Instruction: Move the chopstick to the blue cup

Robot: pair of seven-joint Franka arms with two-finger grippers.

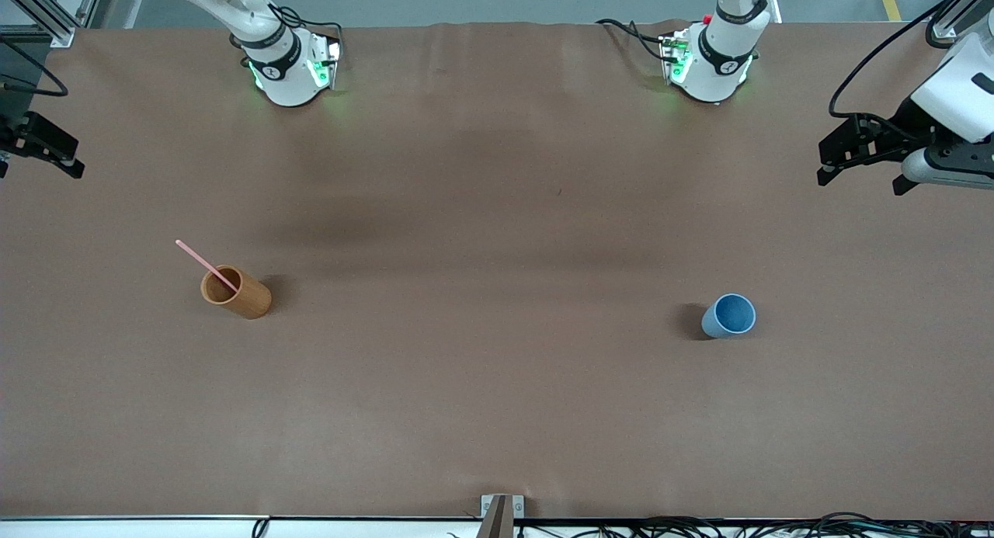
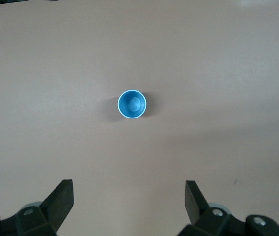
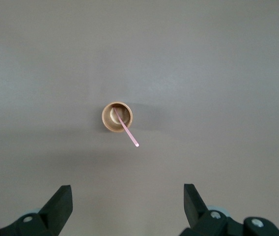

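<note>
Chopstick [image 1: 206, 265] stood slanted in the wooden cup [image 1: 237, 292], its lower end inside and its upper end sticking out past the rim, toward the right arm's end of the table. Blue cup [image 1: 730, 315] sat upright and empty toward the left arm's end, well apart from the wooden cup and about as near the front camera; nothing lay between them on the brown table [image 1: 497, 414].

Neither arm had engaged anything. Right gripper [image 1: 43, 148] hung high over its own end of the table, fingers spread wide and holding nothing; its wrist view looked straight down on the wooden cup with the pink stick leaning out. Left gripper [image 1: 862, 161] hung high over the other end, fingers likewise spread and empty, and its wrist view looked down into the blue cup.

By my reading the task had not begun, and the step in hand was the approach to the stick. The next move would likely call for the right gripper to come down over the wooden cup, line its fingers across the free upper end of the chopstick and close there. A thin, leaning stick leaves little margin, and a bump could tip the wooden cup.
</note>
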